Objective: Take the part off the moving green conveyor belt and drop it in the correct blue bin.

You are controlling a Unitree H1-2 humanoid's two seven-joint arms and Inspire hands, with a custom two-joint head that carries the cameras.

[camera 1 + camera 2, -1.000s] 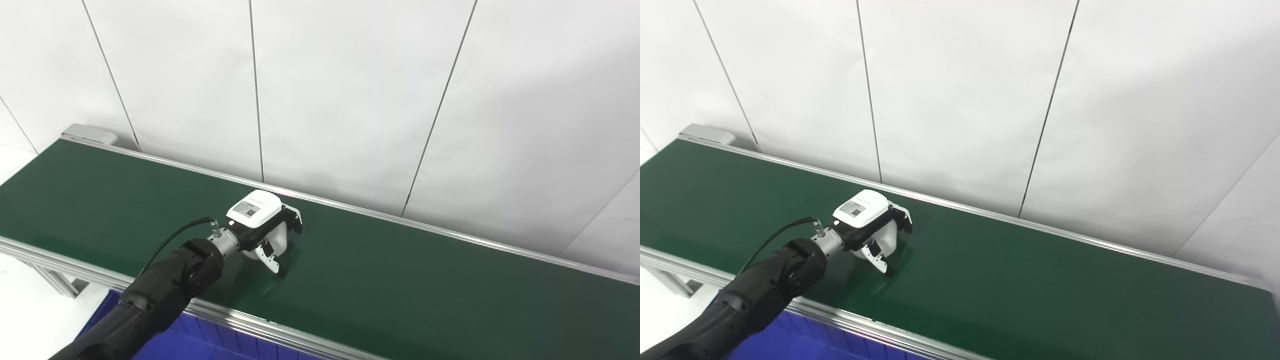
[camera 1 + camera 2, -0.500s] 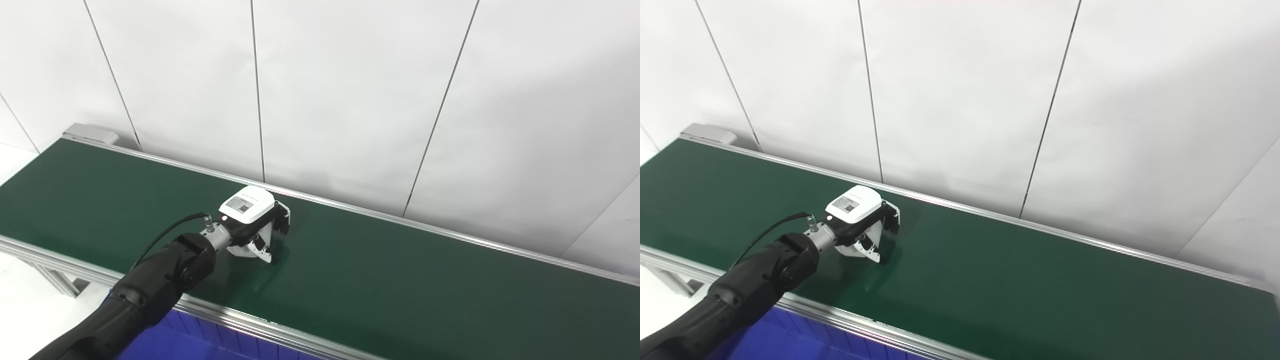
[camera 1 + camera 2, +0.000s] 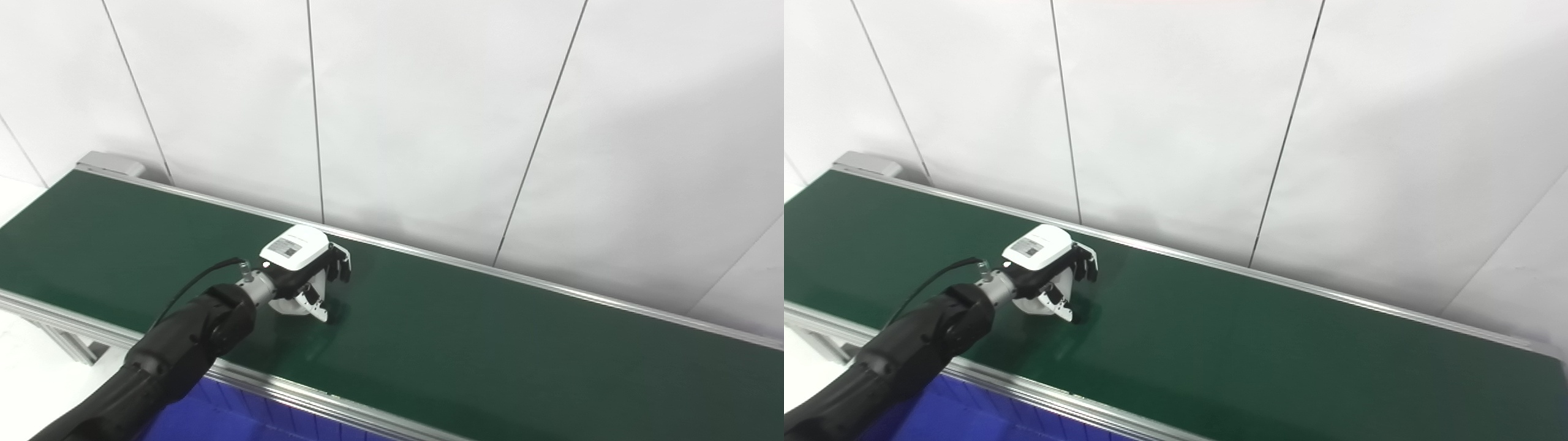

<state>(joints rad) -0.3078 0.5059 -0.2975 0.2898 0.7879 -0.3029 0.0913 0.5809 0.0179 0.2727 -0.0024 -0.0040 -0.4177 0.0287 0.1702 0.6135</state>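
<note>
My left hand [image 3: 303, 275] reaches over the green conveyor belt [image 3: 490, 349], palm down, its white back with a printed label facing up. Its dark fingers [image 3: 339, 268] curl down toward the belt and the thumb tip rests near the belt surface. A white rounded shape [image 3: 286, 306] shows under the hand; I cannot tell whether it is a part or the palm. No separate part shows elsewhere on the belt. The hand also shows in the right eye view [image 3: 1047, 269]. My right hand is out of view.
A blue bin [image 3: 202, 419] sits below the belt's near aluminium rail [image 3: 318, 398] at the bottom left. A white panelled wall runs close behind the belt's far rail. A grey end housing [image 3: 110, 164] caps the belt's far left end.
My left hand has moved left along the belt and a little toward the far rail. Its fingers are curled in more tightly than a second ago.
</note>
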